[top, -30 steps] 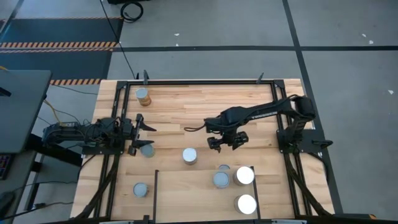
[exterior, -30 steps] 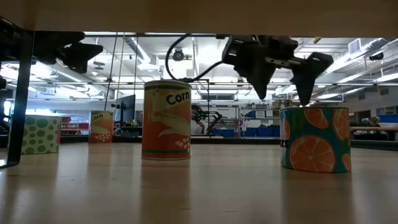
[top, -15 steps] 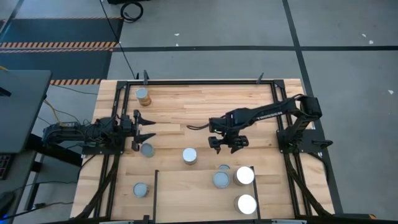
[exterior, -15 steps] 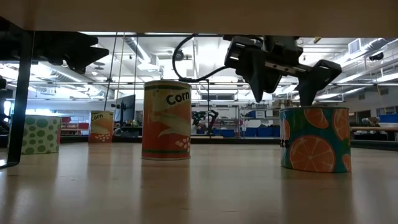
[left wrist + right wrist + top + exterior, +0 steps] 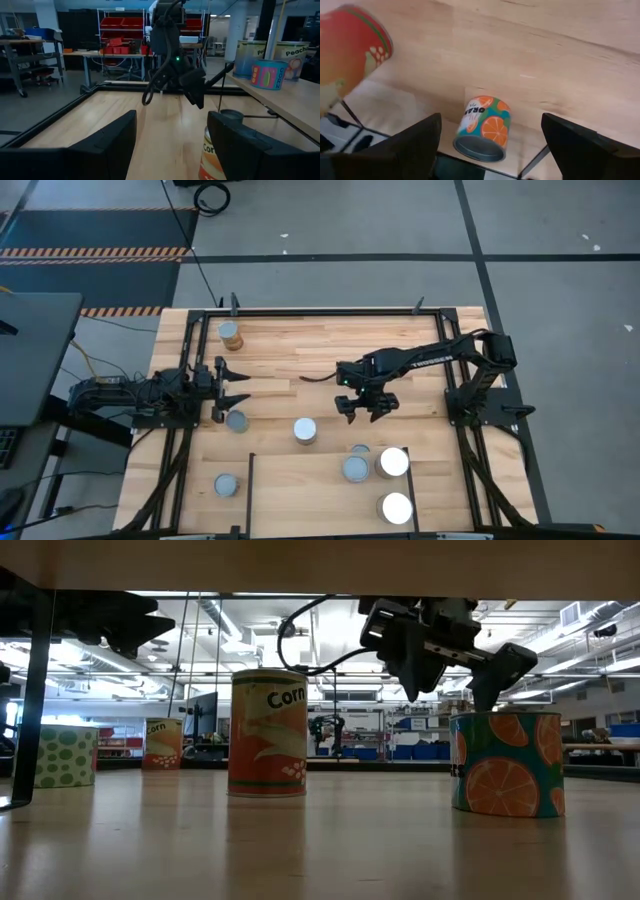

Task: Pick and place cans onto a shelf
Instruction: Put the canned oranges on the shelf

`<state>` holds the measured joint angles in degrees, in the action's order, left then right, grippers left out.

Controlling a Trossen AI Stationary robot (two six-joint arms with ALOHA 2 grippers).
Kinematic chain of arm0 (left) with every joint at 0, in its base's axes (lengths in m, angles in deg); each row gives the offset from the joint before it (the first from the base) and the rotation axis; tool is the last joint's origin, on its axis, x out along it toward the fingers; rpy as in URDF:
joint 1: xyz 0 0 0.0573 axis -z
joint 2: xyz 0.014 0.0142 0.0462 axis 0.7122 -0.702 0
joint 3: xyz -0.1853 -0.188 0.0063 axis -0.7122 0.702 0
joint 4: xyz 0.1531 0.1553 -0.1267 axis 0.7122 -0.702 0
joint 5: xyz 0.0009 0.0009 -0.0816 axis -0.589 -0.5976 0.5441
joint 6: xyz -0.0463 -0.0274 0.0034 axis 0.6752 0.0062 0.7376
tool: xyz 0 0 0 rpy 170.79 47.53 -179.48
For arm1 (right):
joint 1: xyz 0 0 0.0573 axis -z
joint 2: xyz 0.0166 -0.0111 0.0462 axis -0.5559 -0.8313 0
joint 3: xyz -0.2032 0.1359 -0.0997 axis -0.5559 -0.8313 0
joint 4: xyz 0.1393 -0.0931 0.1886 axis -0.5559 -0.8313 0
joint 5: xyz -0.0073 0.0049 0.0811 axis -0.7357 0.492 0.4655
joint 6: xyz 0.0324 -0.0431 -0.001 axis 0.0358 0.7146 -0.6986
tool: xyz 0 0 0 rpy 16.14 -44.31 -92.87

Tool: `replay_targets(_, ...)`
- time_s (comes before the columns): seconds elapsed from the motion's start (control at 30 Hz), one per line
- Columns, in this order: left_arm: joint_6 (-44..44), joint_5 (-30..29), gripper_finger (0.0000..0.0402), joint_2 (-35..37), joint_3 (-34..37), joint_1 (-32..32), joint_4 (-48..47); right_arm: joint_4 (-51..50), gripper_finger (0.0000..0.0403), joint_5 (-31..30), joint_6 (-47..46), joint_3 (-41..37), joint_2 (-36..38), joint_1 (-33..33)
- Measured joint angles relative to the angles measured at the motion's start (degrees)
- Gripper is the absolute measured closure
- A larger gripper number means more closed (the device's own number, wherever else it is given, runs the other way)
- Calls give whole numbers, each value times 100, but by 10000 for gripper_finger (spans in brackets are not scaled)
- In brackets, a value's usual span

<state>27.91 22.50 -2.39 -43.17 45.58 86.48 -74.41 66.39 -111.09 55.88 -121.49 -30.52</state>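
My right gripper is open and points down. It hovers above the table, a little to the far side of the orange-print can, which stands upright between the fingers in the right wrist view and below them in the low view. The corn can stands upright mid-table. My left gripper is open and empty at the table's left, beside a grey-topped can. The shelf at the near edge carries three cans. A tan-sided can stands far left.
Another can stands near left, outside the shelf's black rail. A black frame runs round the table. The shelf board is raised; in the left wrist view it carries peach cans. Bare wood lies across the table's far half.
My left gripper has shifted a little toward the table's far edge, away from the grey-topped can beside it, and stays open. My right gripper has stayed above the orange-print can, turning and tipping slightly, still open. No can has moved.
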Motion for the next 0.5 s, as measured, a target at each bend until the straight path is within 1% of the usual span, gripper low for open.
replay_targets(0.23,-1,-1,152,0,0,0,-2,-294,53,63,487,0,-2,14)
replay_targets(0.3,1,0,152,0,0,0,0,-297,53,-22,632,0,7,18)
replay_targets(0.4,1,0,152,0,0,1,-2,-231,53,-172,472,0,24,-118)
replay_targets(0.5,1,1,152,0,0,0,-2,-11,53,-22,291,5,-70,-286)
